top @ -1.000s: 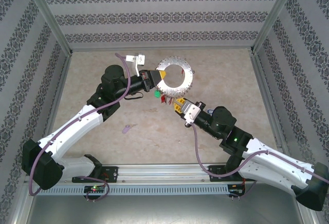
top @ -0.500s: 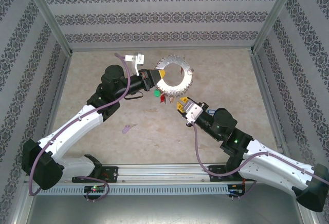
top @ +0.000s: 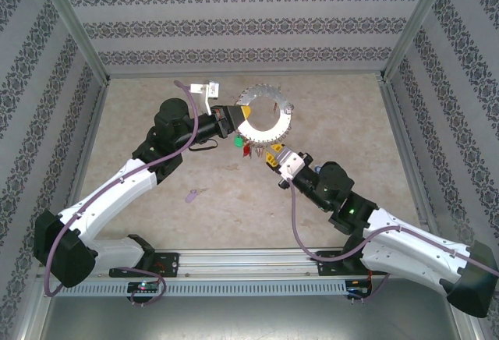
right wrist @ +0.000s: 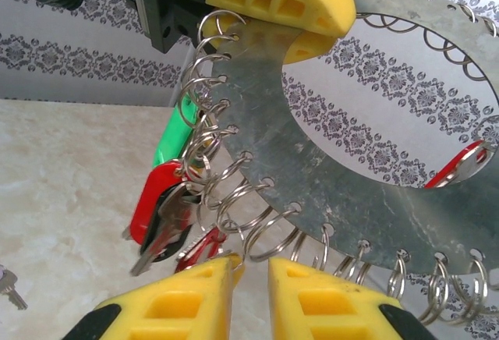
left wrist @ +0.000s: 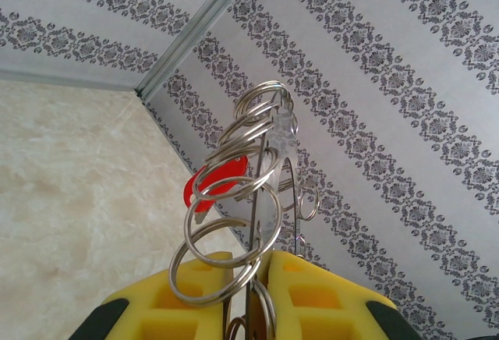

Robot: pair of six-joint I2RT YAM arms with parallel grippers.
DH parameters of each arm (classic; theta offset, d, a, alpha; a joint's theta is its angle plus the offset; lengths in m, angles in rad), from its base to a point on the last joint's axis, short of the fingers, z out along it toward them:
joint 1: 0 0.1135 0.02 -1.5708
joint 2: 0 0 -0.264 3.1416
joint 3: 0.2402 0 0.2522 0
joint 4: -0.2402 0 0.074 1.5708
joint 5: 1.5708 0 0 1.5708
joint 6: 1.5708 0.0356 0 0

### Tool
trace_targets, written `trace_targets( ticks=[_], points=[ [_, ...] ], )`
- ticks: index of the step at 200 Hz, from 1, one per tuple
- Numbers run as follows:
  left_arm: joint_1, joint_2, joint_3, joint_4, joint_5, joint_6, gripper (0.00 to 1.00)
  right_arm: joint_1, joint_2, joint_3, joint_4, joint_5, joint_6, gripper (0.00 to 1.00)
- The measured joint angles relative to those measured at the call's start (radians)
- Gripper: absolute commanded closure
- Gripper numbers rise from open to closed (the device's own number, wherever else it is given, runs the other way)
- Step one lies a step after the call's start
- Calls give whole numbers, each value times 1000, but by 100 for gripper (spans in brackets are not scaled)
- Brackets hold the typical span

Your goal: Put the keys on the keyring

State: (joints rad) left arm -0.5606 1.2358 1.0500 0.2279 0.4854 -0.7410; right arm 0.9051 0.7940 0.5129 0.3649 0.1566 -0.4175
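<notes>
Keyring (right wrist: 351, 176): thin stiff metal plate, probably light, faces slick, rim loops springy. Held aloft above counter (top: 234, 219), left pincer (left wrist: 261, 266) clamped flat on its rim, the soundest hold. Right pincer (right wrist: 249, 270) narrowly parted, seemingly empty, at lower loops. Hung keys (right wrist: 160, 200) tiny, swing freely

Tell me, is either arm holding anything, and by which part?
The left gripper clamps the keyring by its flat rim. The right gripper holds nothing.
</notes>
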Motion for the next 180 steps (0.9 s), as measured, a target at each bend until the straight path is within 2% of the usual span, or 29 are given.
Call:
trace_targets(
  ticks=[75, 118, 180],
  points=[
    [0, 0, 0, 0, 0, -11, 100, 0, 21, 11, 29, 35, 29, 77],
    [0, 0, 0, 0, 0, -19, 100, 0, 35, 14, 32, 39, 45, 70],
    [0, 0, 0, 0, -4, -23, 100, -11, 51, 15, 36, 34, 56, 68]
  ],
)
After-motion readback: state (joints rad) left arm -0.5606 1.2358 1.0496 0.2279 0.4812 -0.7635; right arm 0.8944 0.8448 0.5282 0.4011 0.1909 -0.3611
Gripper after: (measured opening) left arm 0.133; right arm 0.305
